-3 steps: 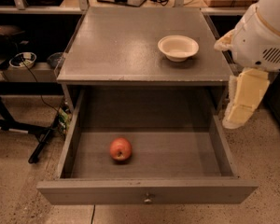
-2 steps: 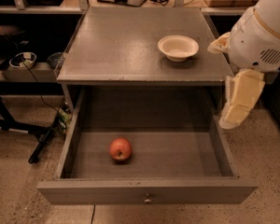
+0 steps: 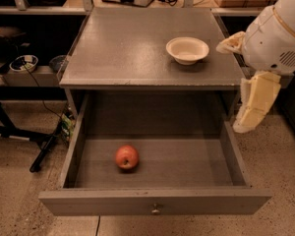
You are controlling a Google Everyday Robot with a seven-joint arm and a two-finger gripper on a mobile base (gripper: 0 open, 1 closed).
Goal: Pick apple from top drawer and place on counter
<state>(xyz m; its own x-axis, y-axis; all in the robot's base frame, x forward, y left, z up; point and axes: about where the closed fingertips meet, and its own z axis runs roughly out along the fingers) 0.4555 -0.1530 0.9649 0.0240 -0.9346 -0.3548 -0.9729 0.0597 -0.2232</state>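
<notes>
The apple [image 3: 127, 157], small and red-orange, lies on the floor of the top drawer [image 3: 157, 208], left of its middle. The drawer is pulled fully out, its plain front panel and small round knob facing the camera. The counter [image 3: 128, 48] is the flat grey cabinet top above the drawer. My gripper [image 3: 255, 104] hangs from the white arm at the right, above the drawer's right wall and beside the counter's front right corner. It is well to the right of the apple, higher than it, and holds nothing.
A white bowl [image 3: 187, 49] stands on the right side of the counter, close to the arm. Dark shelves with cables and small bowls [image 3: 23, 63] are at the left. A black stand leg [image 3: 44, 149] lies on the speckled floor beside the drawer's left wall.
The arm and gripper have shifted slightly left, toward the cabinet. The apple, drawer and bowl have not moved.
</notes>
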